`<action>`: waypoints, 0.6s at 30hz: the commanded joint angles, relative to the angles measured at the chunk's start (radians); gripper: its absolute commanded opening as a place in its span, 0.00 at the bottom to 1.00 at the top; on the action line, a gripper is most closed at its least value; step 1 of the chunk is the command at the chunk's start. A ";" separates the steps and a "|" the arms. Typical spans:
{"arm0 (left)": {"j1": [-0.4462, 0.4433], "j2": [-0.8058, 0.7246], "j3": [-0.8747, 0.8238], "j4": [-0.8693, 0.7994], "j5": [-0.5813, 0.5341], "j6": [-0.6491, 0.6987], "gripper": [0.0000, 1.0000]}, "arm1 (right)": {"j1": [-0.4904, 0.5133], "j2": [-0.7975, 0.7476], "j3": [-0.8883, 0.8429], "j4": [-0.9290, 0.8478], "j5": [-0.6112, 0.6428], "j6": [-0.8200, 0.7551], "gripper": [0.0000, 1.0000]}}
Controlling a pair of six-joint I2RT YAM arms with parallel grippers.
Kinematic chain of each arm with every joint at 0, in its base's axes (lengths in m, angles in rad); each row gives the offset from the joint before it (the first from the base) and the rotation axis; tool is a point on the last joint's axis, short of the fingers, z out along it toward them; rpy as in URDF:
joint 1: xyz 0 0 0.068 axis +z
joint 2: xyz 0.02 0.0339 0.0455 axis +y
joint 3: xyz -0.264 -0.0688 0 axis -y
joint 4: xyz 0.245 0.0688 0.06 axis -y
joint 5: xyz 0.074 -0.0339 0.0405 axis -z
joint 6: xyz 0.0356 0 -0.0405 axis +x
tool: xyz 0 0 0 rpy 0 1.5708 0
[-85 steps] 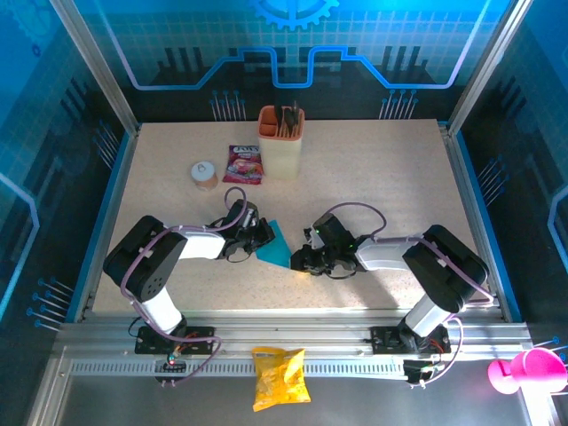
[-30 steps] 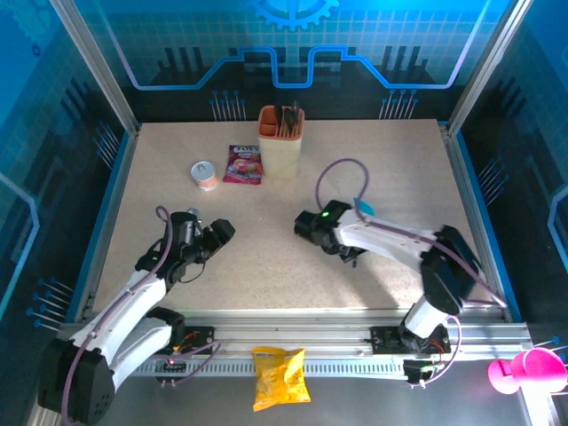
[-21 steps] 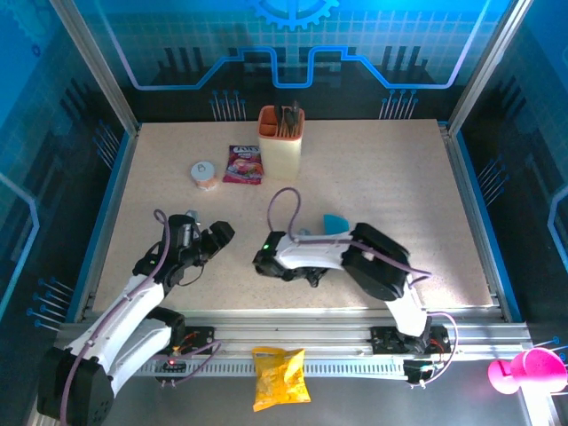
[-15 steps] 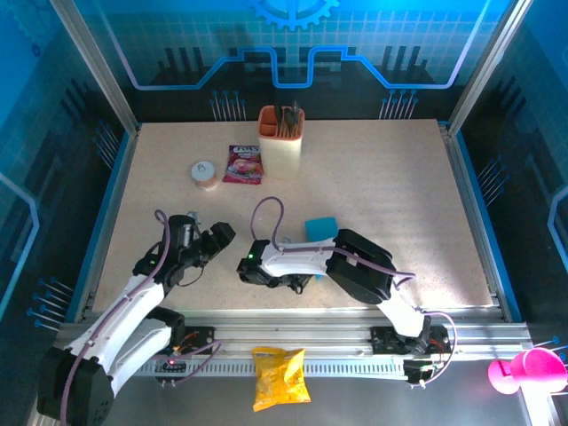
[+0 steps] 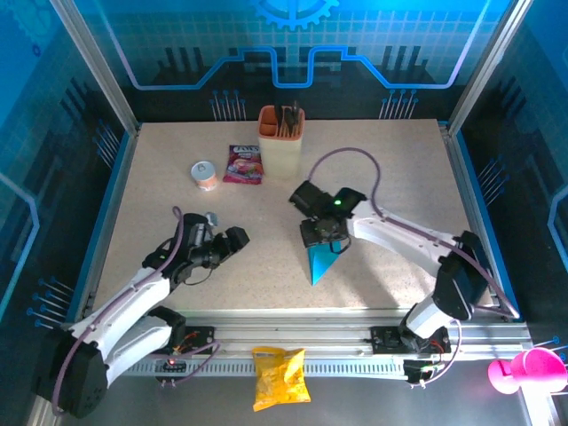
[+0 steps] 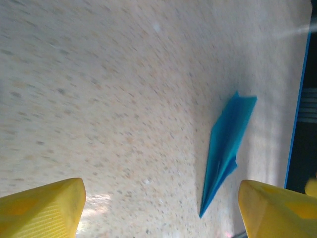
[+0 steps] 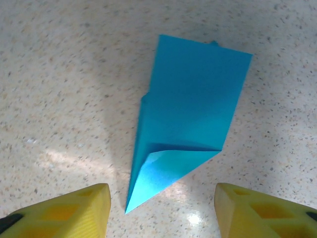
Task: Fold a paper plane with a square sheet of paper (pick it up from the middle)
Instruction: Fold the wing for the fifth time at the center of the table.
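The square sheet of paper (image 5: 319,263) is folded into a bright-blue pointed wedge, the paper plane (image 7: 190,114). It lies flat on the table with its tip toward the near edge. My right gripper (image 5: 326,240) hovers over its wide end, and its yellow fingers (image 7: 64,213) stand apart and open, touching nothing. The wedge's tip lies below them, near the left finger. My left gripper (image 5: 234,240) is open to the left of the paper, with the plane (image 6: 225,148) ahead of it near its right finger (image 6: 277,208).
A beige cup (image 5: 281,142) with utensils stands at the back, with a pink-purple packet (image 5: 244,164) and a small round tin (image 5: 205,175) to its left. A yellow snack bag (image 5: 280,377) lies on the front rail. A pink cup (image 5: 524,371) sits off the table at bottom right.
The right arm swung left with the paper, then came back to the middle and opened. The blue wedge now lies loose on the table. The left gripper shifted slightly right.
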 commanded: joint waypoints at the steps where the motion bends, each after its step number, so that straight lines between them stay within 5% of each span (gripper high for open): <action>1: -0.115 0.059 0.072 0.093 -0.018 0.000 0.81 | -0.052 -0.048 -0.107 0.114 -0.093 -0.009 0.58; 7: -0.297 0.270 0.204 0.160 -0.051 0.006 0.81 | -0.168 -0.154 -0.277 0.237 -0.116 0.028 0.58; 18: -0.513 0.616 0.435 0.273 -0.026 -0.005 0.82 | -0.440 -0.289 -0.496 0.360 -0.392 0.023 0.59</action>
